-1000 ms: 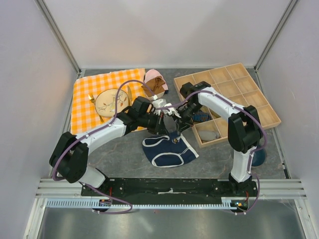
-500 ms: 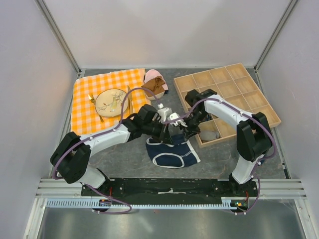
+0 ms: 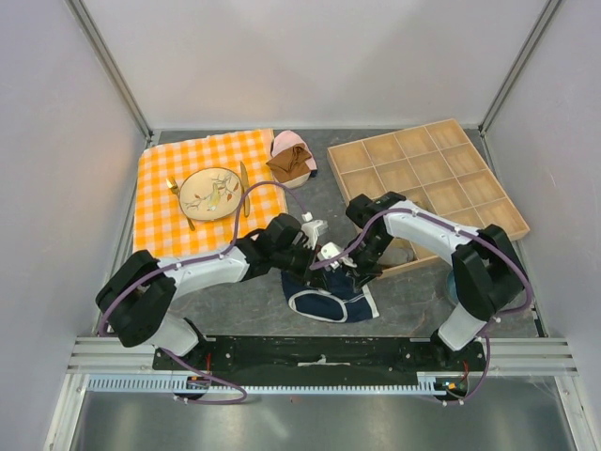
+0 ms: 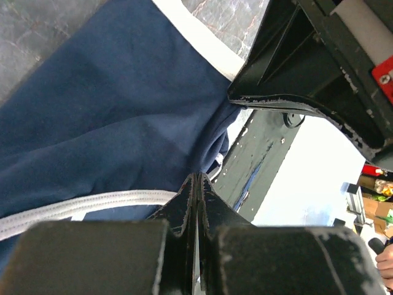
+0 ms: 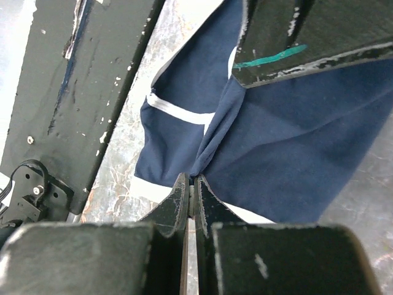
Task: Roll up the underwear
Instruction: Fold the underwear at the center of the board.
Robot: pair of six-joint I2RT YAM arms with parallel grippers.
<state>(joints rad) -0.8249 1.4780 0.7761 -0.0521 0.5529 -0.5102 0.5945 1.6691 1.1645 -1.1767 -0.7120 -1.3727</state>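
The navy-blue underwear (image 3: 331, 300) with white trim lies near the table's front edge, its far edge lifted and folded toward the front. My left gripper (image 3: 310, 270) is shut on its far left edge; the left wrist view shows the cloth (image 4: 110, 110) pinched at the closed jaw tips (image 4: 196, 178). My right gripper (image 3: 349, 270) is shut on its far right edge; the right wrist view shows the cloth (image 5: 288, 141) drawn into a fold at the closed jaw tips (image 5: 191, 180). The two grippers are close together above the garment.
A wooden compartment tray (image 3: 427, 178) stands at the right, with a grey item (image 3: 404, 252) in a near cell. An orange checked cloth (image 3: 160, 202) with a plate (image 3: 208, 193) and cutlery lies at the left. Pink and brown garments (image 3: 291, 158) sit at the back.
Both grippers have moved toward the table's front edge, pulling the underwear's far edge with them. The garment now lies shorter and nearer the front.
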